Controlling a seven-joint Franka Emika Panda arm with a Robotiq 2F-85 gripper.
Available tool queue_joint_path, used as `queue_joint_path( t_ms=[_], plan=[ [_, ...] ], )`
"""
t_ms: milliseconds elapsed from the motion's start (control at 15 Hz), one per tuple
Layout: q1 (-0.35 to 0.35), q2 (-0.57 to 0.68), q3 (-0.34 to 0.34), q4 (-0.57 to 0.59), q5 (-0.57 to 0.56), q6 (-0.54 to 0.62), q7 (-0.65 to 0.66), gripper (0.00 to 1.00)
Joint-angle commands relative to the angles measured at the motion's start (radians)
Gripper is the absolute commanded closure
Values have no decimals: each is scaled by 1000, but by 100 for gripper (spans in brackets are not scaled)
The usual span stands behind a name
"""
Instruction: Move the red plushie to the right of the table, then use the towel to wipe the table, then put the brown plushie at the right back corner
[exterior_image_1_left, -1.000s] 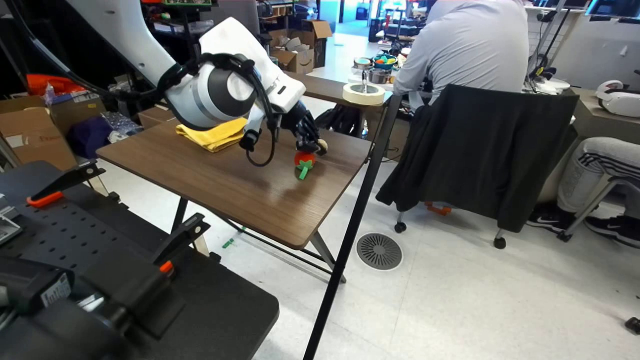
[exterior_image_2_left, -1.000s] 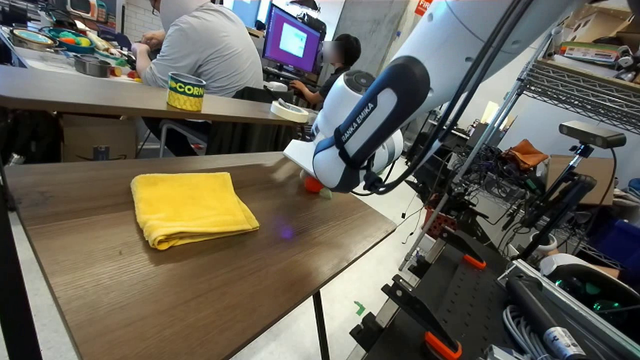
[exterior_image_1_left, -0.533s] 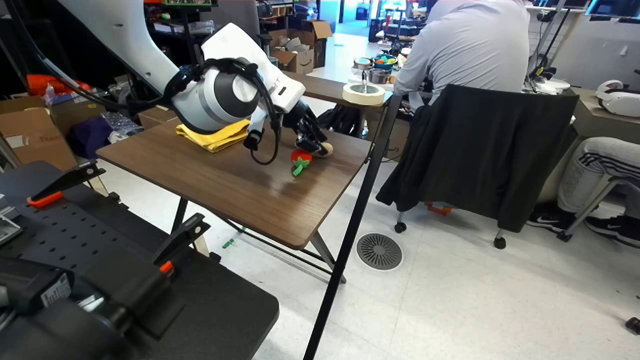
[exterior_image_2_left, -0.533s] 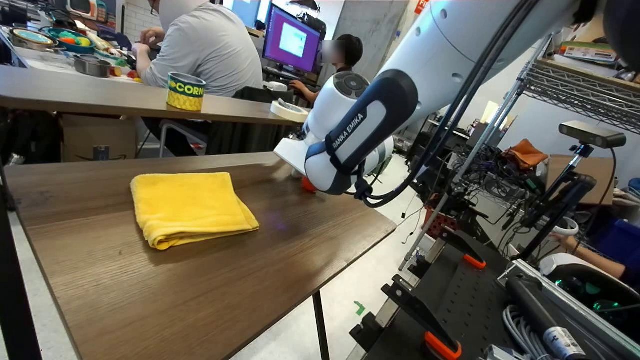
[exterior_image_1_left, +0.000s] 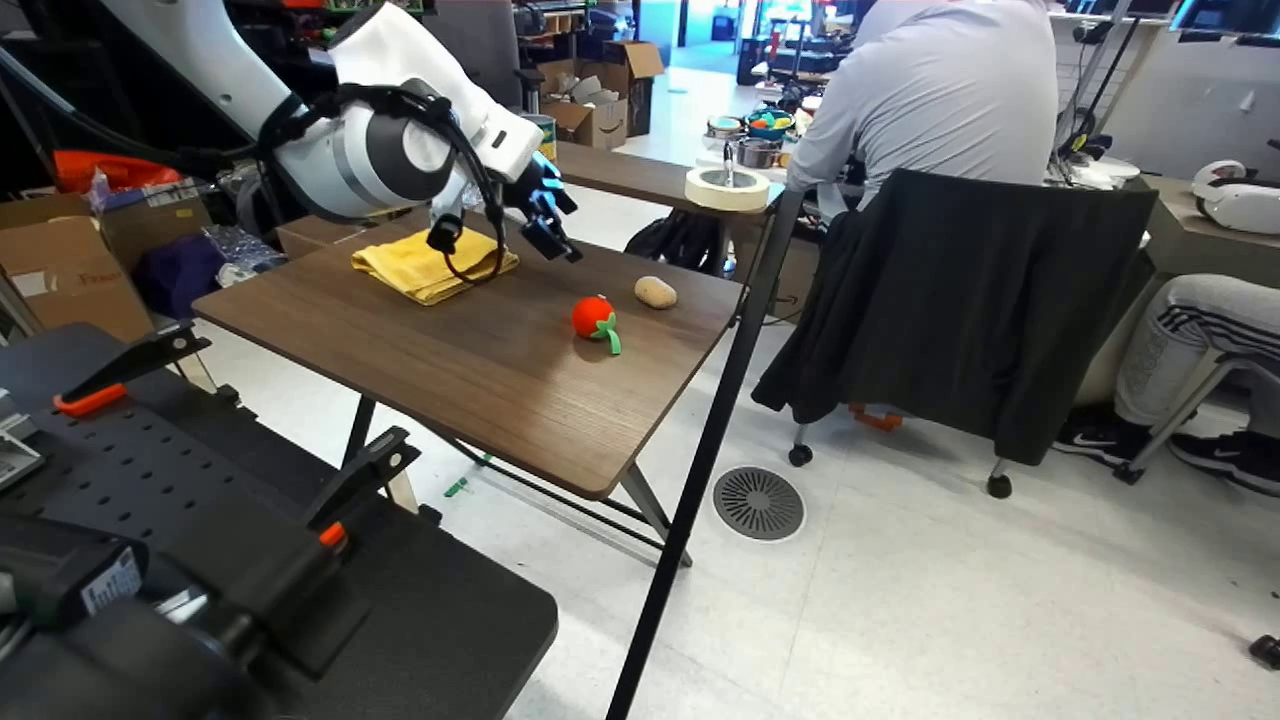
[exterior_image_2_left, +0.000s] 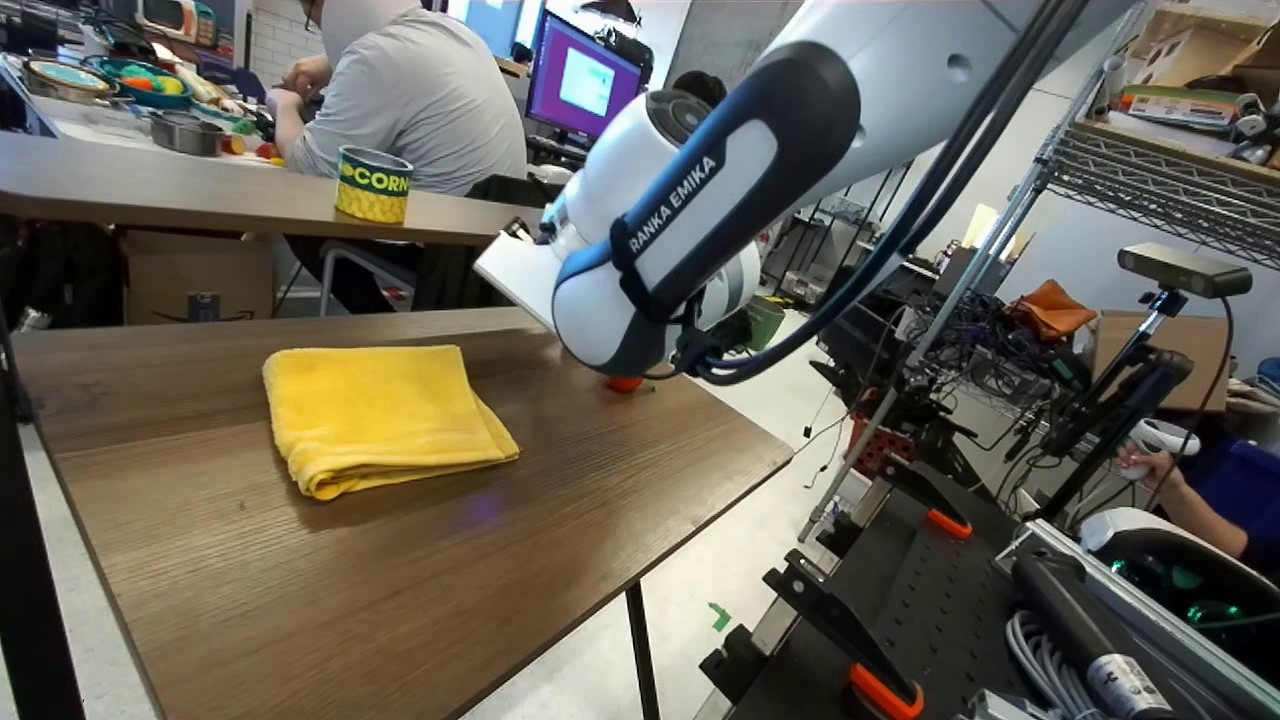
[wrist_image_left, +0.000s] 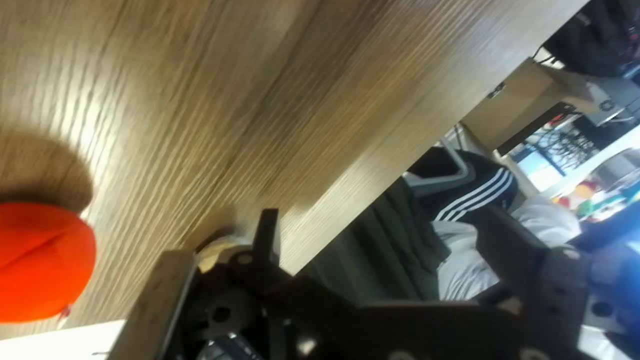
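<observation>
Starting at the left in an exterior view, we see the yellow towel (exterior_image_1_left: 425, 265) lying folded on the table (exterior_image_1_left: 470, 350), just where it was a second ago, so we take the wipe as not yet begun. Next comes the gripper (exterior_image_1_left: 570, 230), and here is the real change: half a second ago it reached down further right, and now it has drawn up and leftward in both exterior views. From the wrist view, its fingers (wrist_image_left: 265, 240) stand wide apart, holding nothing. Further right, the red plushie (exterior_image_1_left: 592, 317) sits free on the table, its green stem (exterior_image_1_left: 612, 341) swung round to the other side. Rightmost, the brown plushie (exterior_image_1_left: 655, 292) rests apart from it, closer to the corner, now in full view. We judge the red plushie's move finished or paused; the towel, or a fresh approach, should follow.
</observation>
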Motion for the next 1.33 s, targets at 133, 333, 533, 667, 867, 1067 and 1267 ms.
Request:
queue_joint_path(
  t_ms=[133, 333, 533, 667, 867, 1067, 1267],
  plan=[
    [-152, -111, 337, 46, -43, -8, -217, 0],
    [-226, -65, 484, 143, -47, -85, -306, 0],
    [-216, -33, 493, 213, -33, -279, -327, 0],
    [-189, -40, 455, 239, -54, -437, -294, 0],
    [-157, -84, 424, 251, -125, -576, -265, 0],
    [-136, -130, 418, 253, -211, -684, -261, 0],
    [-115, -182, 435, 229, -272, -668, -277, 0]
  ],
)
